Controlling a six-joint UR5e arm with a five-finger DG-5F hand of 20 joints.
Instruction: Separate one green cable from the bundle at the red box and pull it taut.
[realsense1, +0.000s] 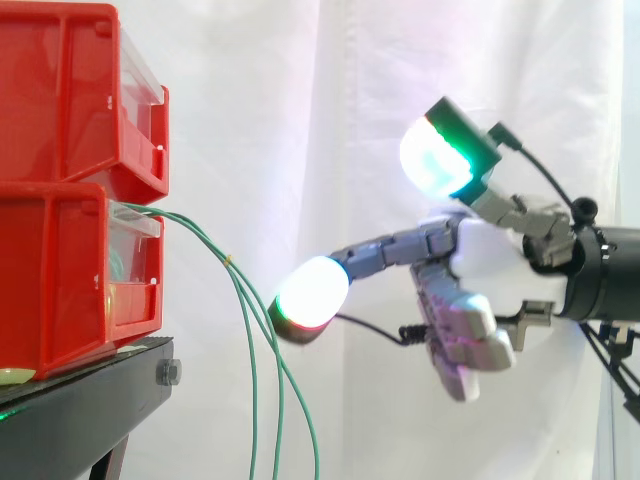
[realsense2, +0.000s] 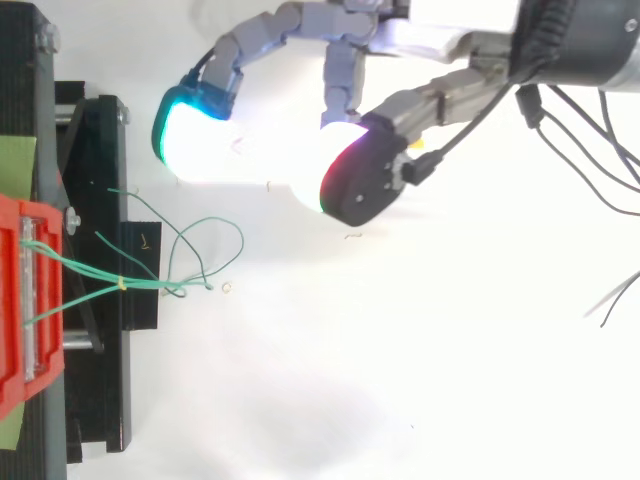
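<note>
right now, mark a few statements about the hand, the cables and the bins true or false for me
1. The hand is shut on one cable. False: its fingers are open and apart from the green cables.
2. The green cables come out of the lower red bin. True.
3. The two red bins stand side by side. False: the upper red bin sits on top of the lower one.
4. The cables hang down past the edge of the black stand. True.
5. One cable is stretched taut. False: all of them hang slack.
</note>
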